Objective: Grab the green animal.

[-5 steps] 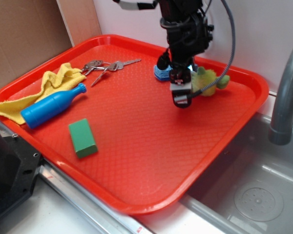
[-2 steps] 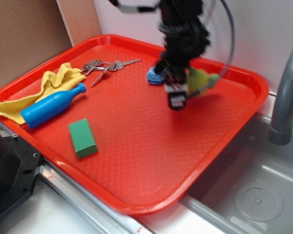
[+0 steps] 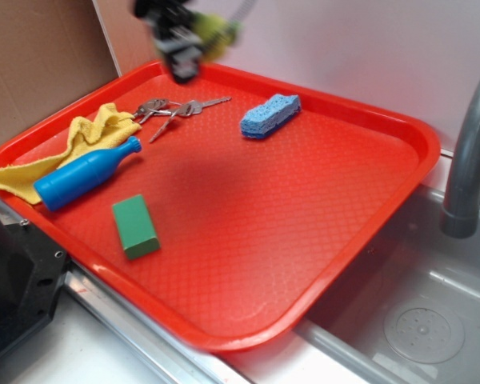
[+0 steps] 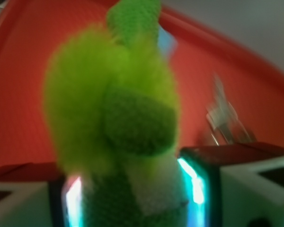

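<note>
The green animal (image 4: 118, 104), a fuzzy yellow-green plush with darker green limbs, fills the wrist view, pinched between my two fingers. In the exterior view it is a blurred yellow-green patch (image 3: 216, 30) at the top, held in the air above the red tray's (image 3: 360, 200) far left edge. My gripper (image 3: 184, 52) is shut on it; in the wrist view the gripper (image 4: 135, 196) has its lit pads (image 4: 191, 182) pressed on both sides of the plush.
On the tray lie a blue sponge (image 3: 270, 115), keys (image 3: 176, 109), a yellow cloth (image 3: 80, 140), a blue bottle (image 3: 86, 174) and a green block (image 3: 134, 226). A steel sink (image 3: 416, 320) and grey faucet (image 3: 468, 160) are at the right. Cardboard (image 3: 40, 56) stands at left.
The gripper has lifted the green animal off the tray beside the sponge and carried it up and left to the tray's far left edge. The sponge was nudged and now lies uncovered.
</note>
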Tool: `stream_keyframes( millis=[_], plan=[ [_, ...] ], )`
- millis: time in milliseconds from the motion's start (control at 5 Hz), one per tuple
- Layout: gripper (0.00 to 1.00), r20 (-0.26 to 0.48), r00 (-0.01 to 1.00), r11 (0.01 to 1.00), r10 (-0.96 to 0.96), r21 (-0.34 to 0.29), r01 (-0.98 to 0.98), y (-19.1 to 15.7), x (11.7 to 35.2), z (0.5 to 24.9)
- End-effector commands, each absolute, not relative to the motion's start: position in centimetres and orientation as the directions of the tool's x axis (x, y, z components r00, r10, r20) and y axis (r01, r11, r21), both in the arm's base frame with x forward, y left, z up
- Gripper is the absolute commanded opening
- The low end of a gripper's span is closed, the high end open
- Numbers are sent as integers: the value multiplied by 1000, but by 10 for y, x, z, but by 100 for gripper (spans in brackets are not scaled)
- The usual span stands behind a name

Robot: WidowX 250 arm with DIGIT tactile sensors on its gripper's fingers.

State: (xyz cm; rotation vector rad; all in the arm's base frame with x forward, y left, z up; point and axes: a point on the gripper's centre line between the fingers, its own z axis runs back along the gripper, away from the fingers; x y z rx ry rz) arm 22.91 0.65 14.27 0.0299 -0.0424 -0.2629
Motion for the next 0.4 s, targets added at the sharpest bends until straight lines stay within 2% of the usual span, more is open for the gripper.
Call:
stream_keyframes(
  millis=[0,200],
  plan=[
    [0,120,985,992,125,-17,-124,-4,177,197],
    [0,149,984,995,101,-38,-97,-4,167,217]
  ],
)
